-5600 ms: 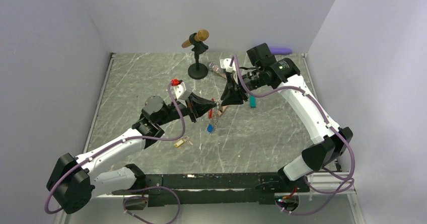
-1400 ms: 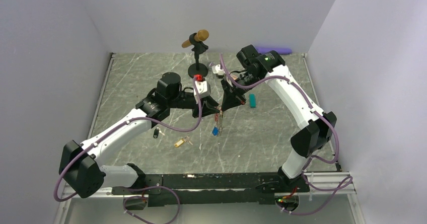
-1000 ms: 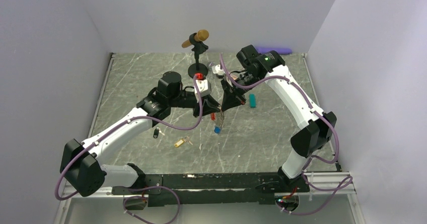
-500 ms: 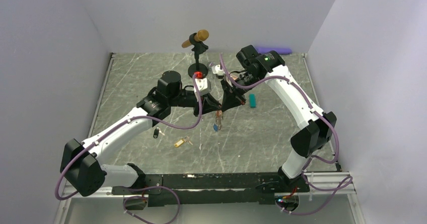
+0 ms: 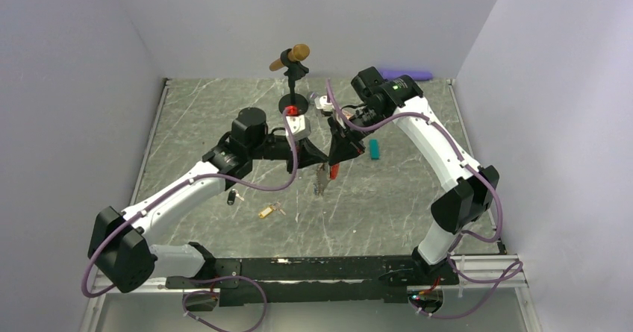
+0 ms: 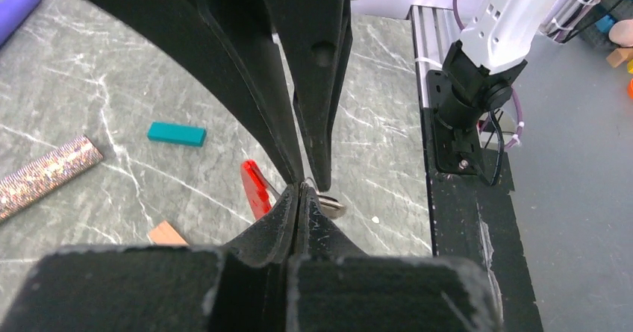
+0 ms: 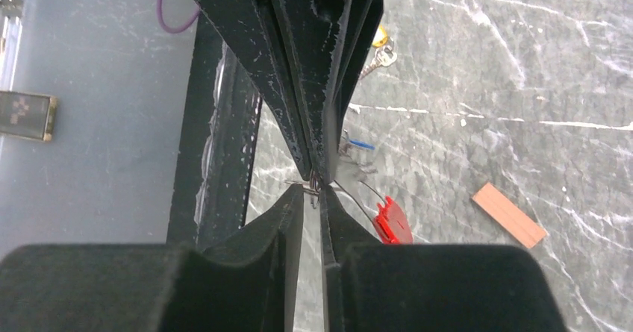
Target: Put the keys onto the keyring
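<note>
both grippers meet tip to tip above the middle of the table (image 5: 201, 123). the left gripper (image 6: 301, 195) has its fingers pressed flat together on a thin wire loop of the keyring (image 5: 334, 170). the right gripper (image 7: 312, 195) is closed to a narrow slit, loosely around the same wire from the opposite side. the keyring hangs clear of the table between them. its red clip (image 7: 393, 221) now sticks out under the right gripper, where half a second ago it sat tucked beneath the tips with the blue-tagged key (image 7: 360, 144) dangling lower. the black-tagged key (image 5: 233, 196) and yellow-tagged key (image 5: 269, 212) lie on the table near the left arm, apart from each other, unmoved.
</note>
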`<state>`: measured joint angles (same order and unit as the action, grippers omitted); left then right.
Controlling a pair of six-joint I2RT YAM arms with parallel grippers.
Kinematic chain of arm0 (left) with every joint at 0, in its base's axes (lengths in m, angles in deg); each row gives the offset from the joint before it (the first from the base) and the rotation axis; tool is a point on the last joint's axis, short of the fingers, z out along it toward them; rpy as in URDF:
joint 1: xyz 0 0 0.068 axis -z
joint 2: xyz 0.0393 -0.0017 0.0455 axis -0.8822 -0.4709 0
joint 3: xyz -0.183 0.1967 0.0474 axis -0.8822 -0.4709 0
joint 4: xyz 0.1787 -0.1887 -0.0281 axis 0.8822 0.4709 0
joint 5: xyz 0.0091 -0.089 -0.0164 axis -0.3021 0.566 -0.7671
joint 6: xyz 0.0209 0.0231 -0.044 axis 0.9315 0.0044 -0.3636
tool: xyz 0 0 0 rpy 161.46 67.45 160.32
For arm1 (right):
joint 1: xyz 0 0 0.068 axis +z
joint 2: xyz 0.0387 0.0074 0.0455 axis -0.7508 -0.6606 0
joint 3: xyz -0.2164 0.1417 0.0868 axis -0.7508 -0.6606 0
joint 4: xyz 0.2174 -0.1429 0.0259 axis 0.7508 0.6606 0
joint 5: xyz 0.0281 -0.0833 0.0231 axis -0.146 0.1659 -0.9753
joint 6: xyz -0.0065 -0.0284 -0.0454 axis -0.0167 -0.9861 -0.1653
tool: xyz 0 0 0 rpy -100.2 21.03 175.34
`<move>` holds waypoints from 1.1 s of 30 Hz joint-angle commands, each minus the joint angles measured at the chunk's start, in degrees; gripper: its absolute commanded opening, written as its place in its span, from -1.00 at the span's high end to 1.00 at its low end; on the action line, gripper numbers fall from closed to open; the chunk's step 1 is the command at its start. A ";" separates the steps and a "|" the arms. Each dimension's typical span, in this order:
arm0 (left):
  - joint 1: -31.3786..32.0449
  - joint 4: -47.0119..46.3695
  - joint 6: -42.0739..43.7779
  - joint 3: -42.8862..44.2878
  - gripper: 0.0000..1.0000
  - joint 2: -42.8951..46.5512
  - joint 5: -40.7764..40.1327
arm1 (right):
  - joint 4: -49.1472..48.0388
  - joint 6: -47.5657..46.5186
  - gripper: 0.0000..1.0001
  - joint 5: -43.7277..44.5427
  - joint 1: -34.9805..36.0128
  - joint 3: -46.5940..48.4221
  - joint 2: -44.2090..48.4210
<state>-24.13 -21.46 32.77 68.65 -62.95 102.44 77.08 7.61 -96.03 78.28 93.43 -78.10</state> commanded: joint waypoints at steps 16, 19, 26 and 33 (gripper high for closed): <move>-2.18 -44.84 -30.55 -16.30 1.00 5.81 -5.43 | -7.46 2.08 0.55 -7.08 0.16 -3.62 4.94; -2.21 -48.81 -32.88 -17.72 1.00 5.26 -6.00 | -8.38 2.62 0.55 -7.16 0.12 -4.32 5.47; -2.36 -64.55 -41.67 -21.32 1.00 1.33 -6.50 | -9.16 3.09 0.52 -9.29 -1.96 -3.67 7.20; -2.48 -66.84 -42.95 -20.72 1.00 -0.62 -5.03 | -11.81 4.31 0.41 -9.43 -2.72 -5.38 9.66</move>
<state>-26.36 -80.89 -7.91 46.68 -63.87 96.62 68.34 11.28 -102.94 75.73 88.95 -71.52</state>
